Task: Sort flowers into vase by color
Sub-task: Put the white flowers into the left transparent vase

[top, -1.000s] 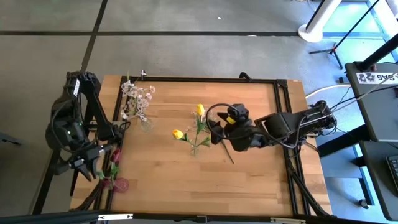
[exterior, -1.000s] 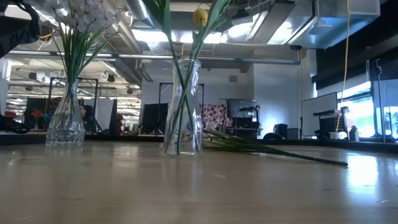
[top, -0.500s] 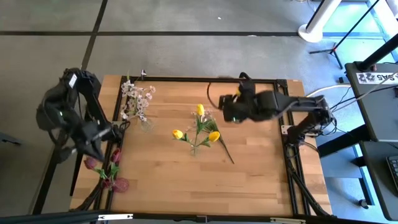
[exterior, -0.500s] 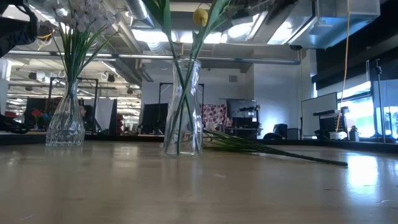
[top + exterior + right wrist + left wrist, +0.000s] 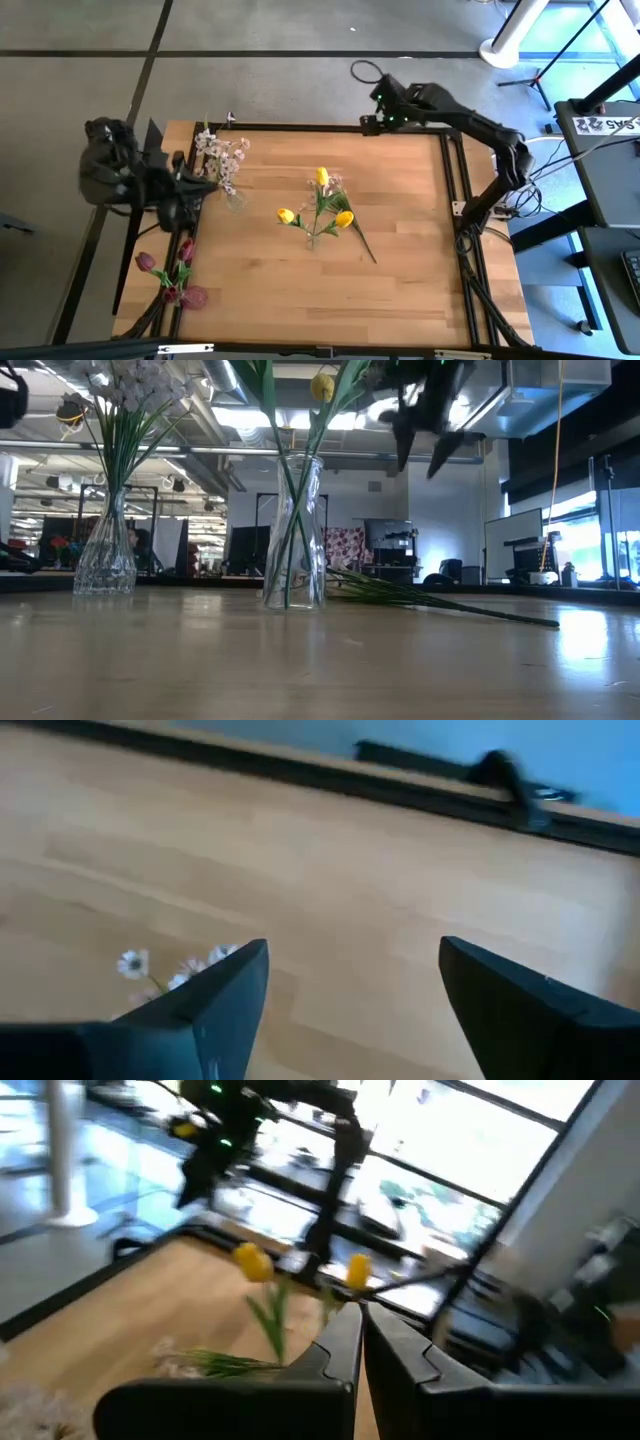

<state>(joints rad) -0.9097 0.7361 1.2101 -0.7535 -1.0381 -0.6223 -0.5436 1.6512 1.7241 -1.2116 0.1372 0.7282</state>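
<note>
Three yellow tulips (image 5: 322,177) stand in a clear glass vase (image 5: 295,530) at mid table. A spray of small white flowers lies beside it, its stem (image 5: 470,610) flat on the wood. White-pink sprays (image 5: 222,160) stand in a second glass vase (image 5: 105,555) near the far left. Dark red blooms (image 5: 168,275) lie at the table's near left edge. My left gripper (image 5: 190,186) is shut and empty, just left of the spray vase. My right gripper (image 5: 430,435) is open and empty, raised over the far edge (image 5: 385,105).
A black frame rail (image 5: 455,200) runs along the table's right and far edges. Bare wood (image 5: 300,295) stretches across the near half. In the left wrist view the tulips (image 5: 252,1262) show ahead of the shut fingers (image 5: 345,1350).
My right gripper has left the lying spray, come down, and swung back to the far edge. The white-flower spray stays on the table as before. My left gripper has moved from the red blooms at the near left toward the far edge, stopping beside the spray vase.
</note>
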